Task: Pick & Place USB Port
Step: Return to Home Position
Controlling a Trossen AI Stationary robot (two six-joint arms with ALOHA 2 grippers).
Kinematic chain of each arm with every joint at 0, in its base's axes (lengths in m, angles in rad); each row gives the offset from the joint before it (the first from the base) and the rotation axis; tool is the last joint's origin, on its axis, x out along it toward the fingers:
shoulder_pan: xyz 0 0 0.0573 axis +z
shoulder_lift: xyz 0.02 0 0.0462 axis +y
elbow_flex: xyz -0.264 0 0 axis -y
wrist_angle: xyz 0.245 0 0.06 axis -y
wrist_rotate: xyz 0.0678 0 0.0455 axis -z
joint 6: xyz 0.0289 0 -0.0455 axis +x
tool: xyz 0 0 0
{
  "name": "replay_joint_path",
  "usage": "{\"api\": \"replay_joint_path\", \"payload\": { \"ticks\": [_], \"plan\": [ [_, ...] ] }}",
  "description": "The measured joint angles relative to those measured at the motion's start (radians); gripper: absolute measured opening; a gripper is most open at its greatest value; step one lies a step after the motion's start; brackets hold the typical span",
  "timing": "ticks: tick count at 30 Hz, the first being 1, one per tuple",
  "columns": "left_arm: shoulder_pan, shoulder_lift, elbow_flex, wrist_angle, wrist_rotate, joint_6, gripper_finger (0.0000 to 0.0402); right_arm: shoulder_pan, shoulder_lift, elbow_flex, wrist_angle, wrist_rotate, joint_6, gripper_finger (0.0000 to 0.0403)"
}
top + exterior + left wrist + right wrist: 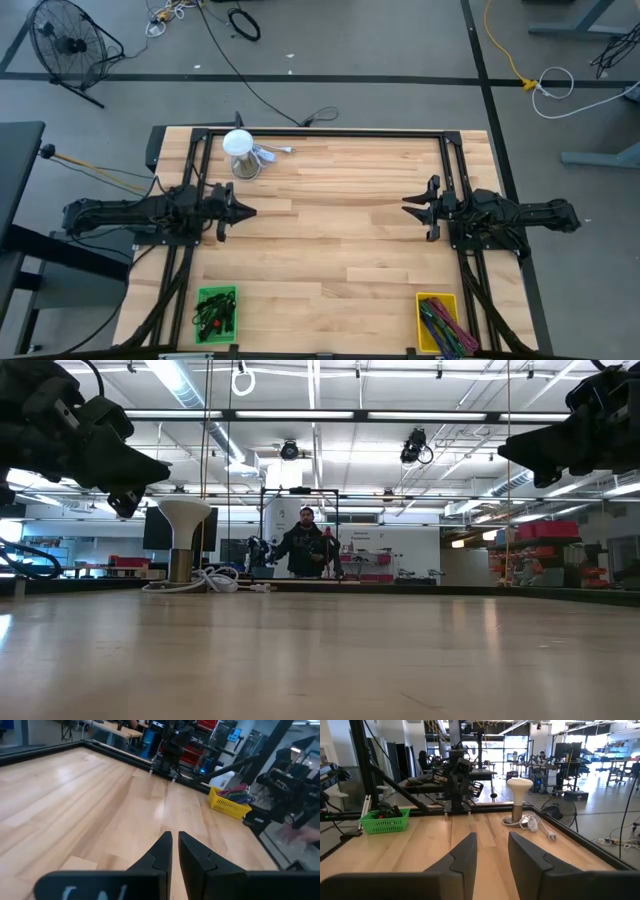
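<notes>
A white mushroom-shaped stand point(238, 150) rests on its base at the table's far left, and shows too in the low view point(185, 530) and the right wrist view point(518, 795). A white cable with USB plugs point(272, 152) lies beside its foot. My left gripper point(245, 212) hovers above the table's left side, pointing level toward the right. Its fingers point(165, 847) stand almost together with nothing between them. My right gripper point(408, 205) hovers over the right side, facing it. It is open point(491, 840) and holds nothing.
A green basket point(216, 310) with dark and red pieces sits at the near left edge. A yellow basket point(440, 322) with coloured cables sits at the near right. A black frame point(320, 132) borders the table. Bare wood lies between the grippers. A person point(305, 545) stands beyond the far edge.
</notes>
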Motion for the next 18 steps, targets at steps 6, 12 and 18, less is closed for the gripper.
{"api": "replay_joint_path", "payload": {
  "ticks": [6, 12, 18],
  "plan": [
    [0.0, 0.0, 0.0, 0.0, 0.001, -0.007, 0.0035, 0.0, 0.0, 0.0, 0.001, 0.0, 0.0, 0.0111],
    [0.001, -0.011, 0.0, 0.001, 0.001, -0.007, 0.0035, 0.0, 0.0, 0.0, 0.001, 0.001, 0.0, 0.0111],
    [0.018, -0.083, 0.0, 0.003, -0.002, -0.007, 0.0035, 0.0, 0.0, 0.0, 0.001, 0.002, -0.001, 0.0111]
  ]
}}
